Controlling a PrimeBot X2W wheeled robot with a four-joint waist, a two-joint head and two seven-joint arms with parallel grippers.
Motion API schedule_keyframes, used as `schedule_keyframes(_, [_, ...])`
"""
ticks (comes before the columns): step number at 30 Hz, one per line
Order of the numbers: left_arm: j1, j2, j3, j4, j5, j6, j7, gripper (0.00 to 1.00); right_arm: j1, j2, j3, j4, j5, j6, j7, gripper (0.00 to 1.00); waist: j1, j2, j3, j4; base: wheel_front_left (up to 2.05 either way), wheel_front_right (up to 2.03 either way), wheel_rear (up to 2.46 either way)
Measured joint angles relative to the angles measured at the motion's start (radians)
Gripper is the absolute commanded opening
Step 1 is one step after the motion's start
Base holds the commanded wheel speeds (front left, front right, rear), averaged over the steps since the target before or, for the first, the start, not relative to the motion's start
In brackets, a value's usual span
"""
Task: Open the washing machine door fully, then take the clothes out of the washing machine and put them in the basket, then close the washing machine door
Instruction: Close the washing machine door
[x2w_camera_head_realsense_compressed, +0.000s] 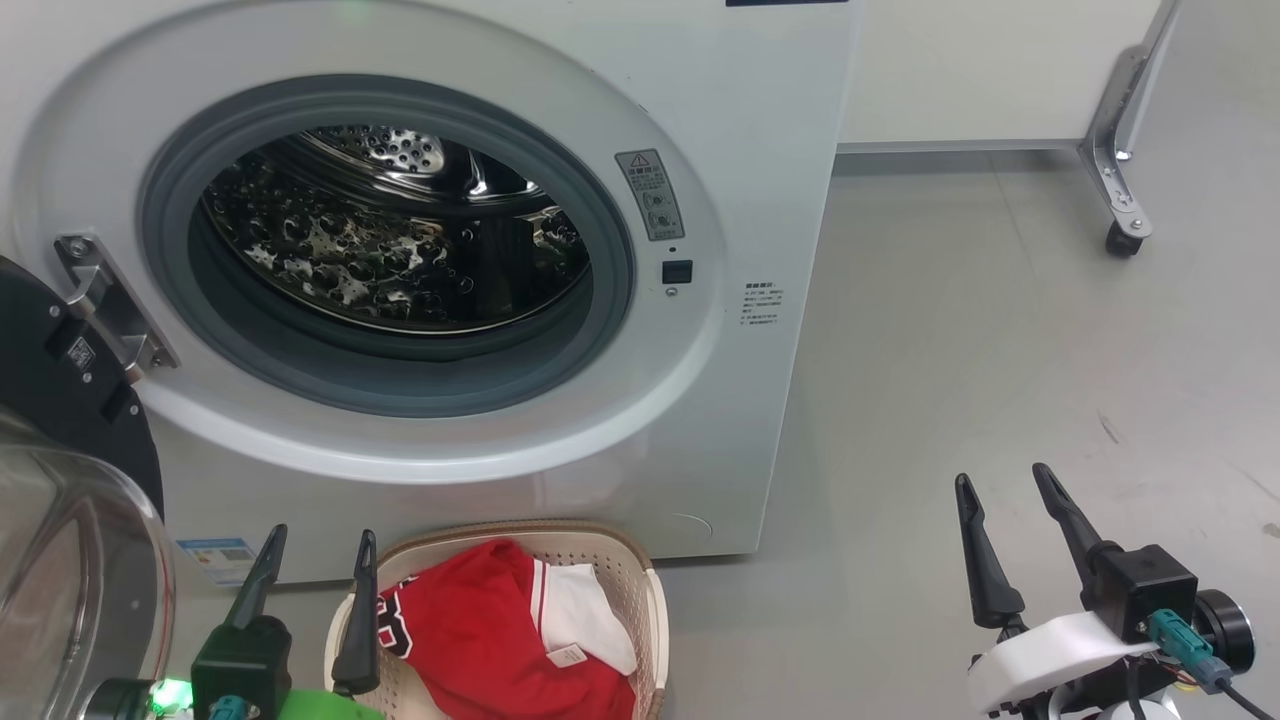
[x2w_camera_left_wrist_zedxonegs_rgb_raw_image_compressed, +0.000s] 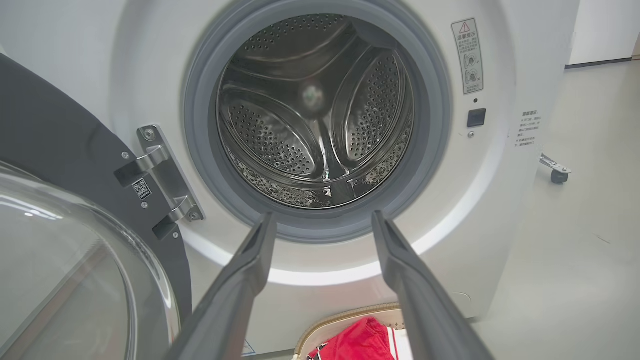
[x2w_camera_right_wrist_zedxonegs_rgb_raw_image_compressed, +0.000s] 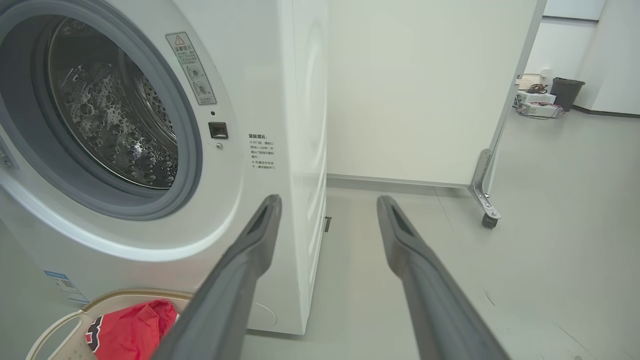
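Drum (x2w_camera_head_realsense_compressed: 390, 240) of the washing machine (x2w_camera_head_realsense_compressed: 780, 120) looked empty in all three views, just bare perforated steel inside the grey gasket (x2w_camera_head_realsense_compressed: 612, 270). The clothes (x2w_camera_head_realsense_compressed: 490, 630), red jersey plus a white part with a tag, sat bunched in the basket (x2w_camera_head_realsense_compressed: 652, 620) at bottom centre of the head view, on the floor (x2w_camera_head_realsense_compressed: 1000, 330) right against the machine's front. So the step left was judged to be closing the washing machine door (x2w_camera_head_realsense_compressed: 70, 520). It stood swung wide at the left edge of the head view, black ring up top and clear glass bowl bulging toward the camera, hung on the metal hinge (x2w_camera_head_realsense_compressed: 110, 300) at the left of the opening. Left tool (x2w_camera_head_realsense_compressed: 321, 535) was at lower left, fingers spread wide and holding nothing, between the door and the basket. In its wrist view it pointed at the lower gasket. Right tool (x2w_camera_head_realsense_compressed: 1002, 475) was at lower right over bare floor, also spread wide and empty, well apart from the machine. Handling guess: the door is rigid and fairly heavy and swings on one hinge, and the glass looks smooth, so fingers would likely slip there. Better to push on the black ring, far from the hinge for leverage. That free edge was cut off by the frame, so the exact contact spot could not be told. The latch slot (x2w_camera_head_realsense_compressed: 677, 272) sat right of the opening, so it probably needs a firm last push to catch.
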Motion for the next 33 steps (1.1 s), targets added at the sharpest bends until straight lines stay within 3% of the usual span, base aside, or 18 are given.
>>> schedule_keyframes(33, [0.009, 0.002, -0.013, -0.049, 0.016, 0.000, 0.014, 1.00, 0.008, 0.000, 0.000, -0.006, 0.002, -0.006, 0.003, 1.00, 0.0000, 0.0000, -0.001, 0.010, -1.03, 1.05, -0.02])
